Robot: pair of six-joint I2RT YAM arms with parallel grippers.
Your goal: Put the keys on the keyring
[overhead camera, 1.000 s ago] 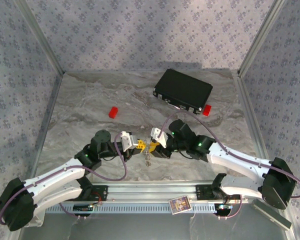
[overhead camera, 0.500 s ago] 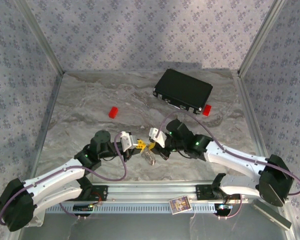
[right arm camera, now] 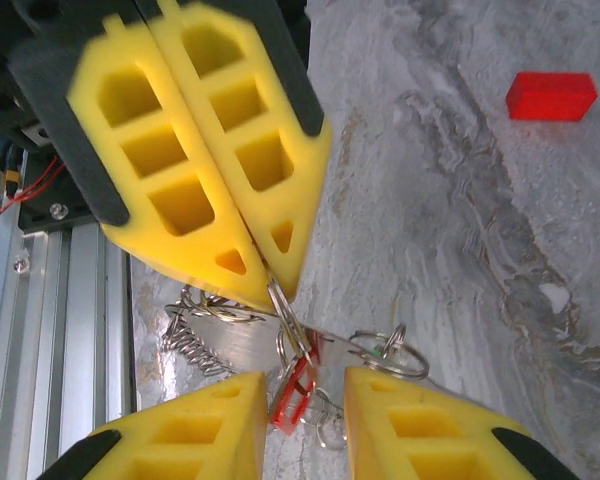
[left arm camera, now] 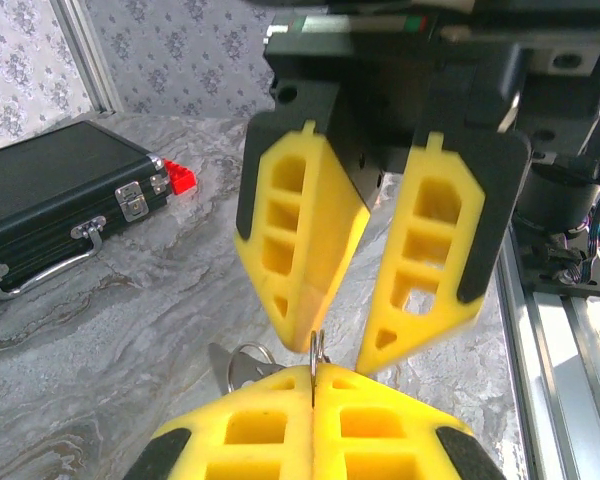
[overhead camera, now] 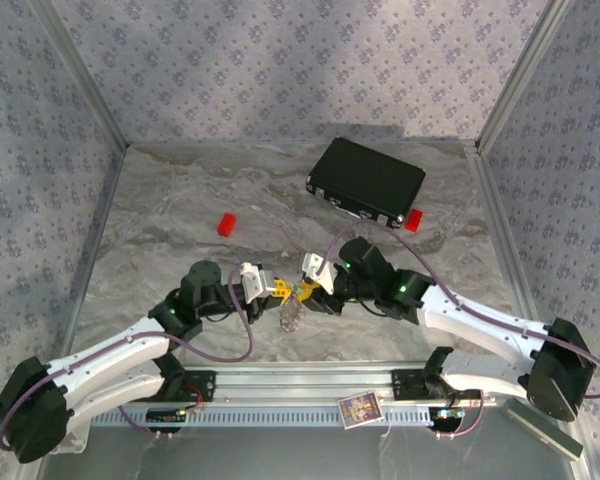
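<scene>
My left gripper (overhead camera: pixel 277 290) is shut on the keyring (left arm camera: pixel 315 352), a thin silvery split ring standing on edge between its yellow fingertips. My right gripper (overhead camera: pixel 306 291) faces it tip to tip, open, its fingers (left arm camera: pixel 302 230) spread just above the ring. In the right wrist view the ring (right arm camera: pixel 281 302) sticks out of the left gripper (right arm camera: pixel 268 285). Below it hangs a bunch: a silver key blade (right arm camera: pixel 235 345), a red key piece (right arm camera: pixel 298 392), and a smaller ring with a green bit (right arm camera: pixel 384 350). The right gripper (right arm camera: pixel 302 378) straddles the red piece without closing. The bunch (overhead camera: pixel 292 316) dangles over the table.
A black case (overhead camera: pixel 367 181) lies at the back right with a red block (overhead camera: pixel 413 219) at its corner. Another red block (overhead camera: pixel 226 223) sits at mid left. A fine silvery coil (right arm camera: pixel 185 345) hangs by the bunch. The metal rail (overhead camera: pixel 300 385) runs along the near edge.
The right gripper shifted a little left and back right, staying open at the ring. The dangling key bunch swung slightly. The left arm held still.
</scene>
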